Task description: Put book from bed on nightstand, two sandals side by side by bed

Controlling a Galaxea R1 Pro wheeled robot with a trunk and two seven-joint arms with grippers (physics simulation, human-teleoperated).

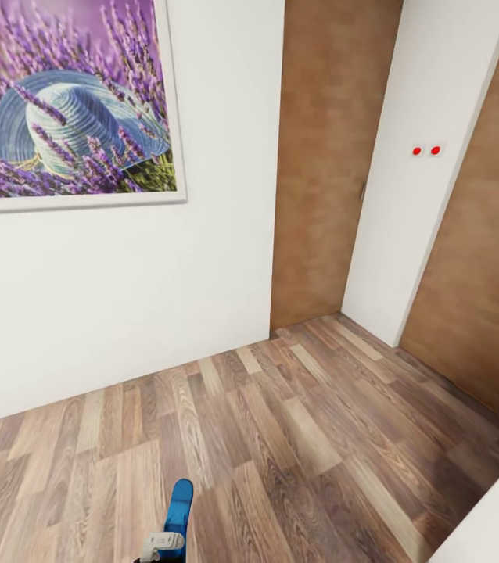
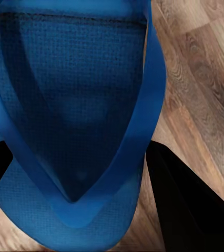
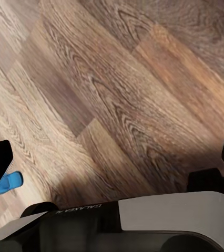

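Note:
A bright blue sandal pokes up at the bottom of the head view, held above the wood floor by my left gripper. The left wrist view looks straight onto the sandal, sole and thin straps, with my left gripper shut on it between dark fingers. My right gripper hangs open over bare floor with nothing between its fingers. A small blue piece shows low beside one finger; I cannot tell which sandal it is. The book and the nightstands are out of view.
Ahead is a white wall with a large lavender-and-hat picture. Brown wooden doors flank a white wall section with two red dots. A pale white edge cuts the lower right corner; I cannot tell whether it is the bed.

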